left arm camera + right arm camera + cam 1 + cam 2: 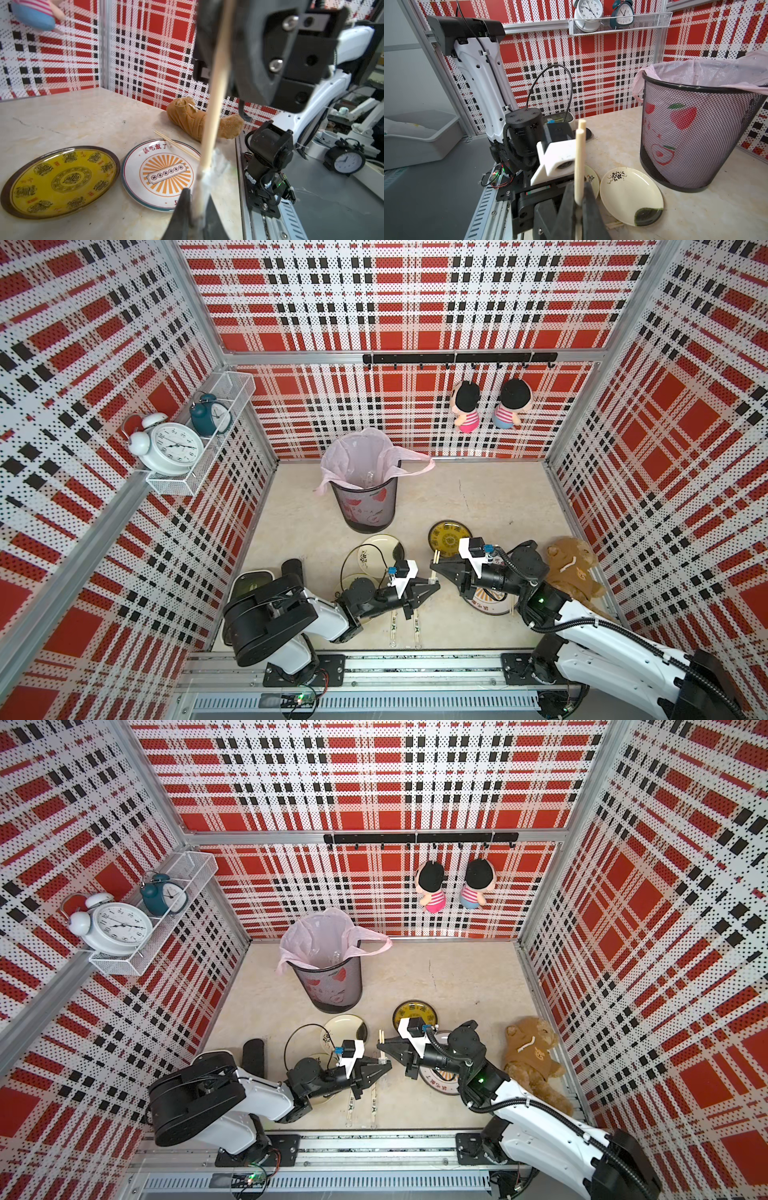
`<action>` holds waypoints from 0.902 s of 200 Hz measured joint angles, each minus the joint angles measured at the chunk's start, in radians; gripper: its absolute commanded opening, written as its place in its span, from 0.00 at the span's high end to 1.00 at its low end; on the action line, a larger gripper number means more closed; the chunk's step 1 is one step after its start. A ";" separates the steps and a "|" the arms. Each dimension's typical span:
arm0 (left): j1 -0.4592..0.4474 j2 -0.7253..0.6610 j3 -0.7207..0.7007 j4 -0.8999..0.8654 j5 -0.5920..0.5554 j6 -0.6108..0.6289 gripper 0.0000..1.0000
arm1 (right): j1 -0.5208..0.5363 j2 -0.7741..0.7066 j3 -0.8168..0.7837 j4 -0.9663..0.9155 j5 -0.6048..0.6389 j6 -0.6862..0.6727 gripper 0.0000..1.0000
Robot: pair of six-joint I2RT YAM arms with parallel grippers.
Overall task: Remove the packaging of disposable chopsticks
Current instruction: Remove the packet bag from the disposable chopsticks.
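a robot lab test booth — printed plaid perforated wall panels (pixel 399 302), aluminium frame (pixel 291 358), a mounting rail (pixel 415 668) along the front.

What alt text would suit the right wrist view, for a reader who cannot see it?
The right gripper is shut on a pair of pale wooden chopsticks. Behind them are the left arm, a cream plate on the marble table, and a black mesh bin lined with a pink bag.

Bin (pixel 365 497) rear-centre on counter (pixel 478 493), plates (pixel 376 545) just in front. Teddy (pixel 575 568) far R. Two wrapped pairs (pixel 415 628) lie at front edge, by L end effector (pixel 433 583). Chopsticks (pixel 579 162) sit in R end effector (pixel 434 568), their packaging (pixel 207 178) in L one. Clocks (pixel 170 448) on L-wall shelf (pixel 199 460).
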 measured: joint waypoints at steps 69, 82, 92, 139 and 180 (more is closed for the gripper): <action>0.000 0.039 0.000 -0.067 -0.003 -0.014 0.94 | -0.003 -0.043 0.095 0.032 0.007 -0.030 1.00; 0.000 0.042 0.000 -0.072 -0.004 -0.013 0.94 | -0.003 -0.051 0.098 0.036 0.008 -0.033 1.00; 0.001 0.045 0.000 -0.074 -0.004 -0.012 0.94 | -0.003 -0.055 0.098 0.037 0.010 -0.036 1.00; 0.030 0.050 -0.005 -0.076 -0.007 -0.019 0.95 | -0.010 -0.082 0.098 0.031 0.073 -0.047 1.00; 0.072 -0.028 -0.029 -0.122 -0.031 -0.029 0.96 | -0.051 -0.088 0.105 0.030 0.153 -0.037 1.00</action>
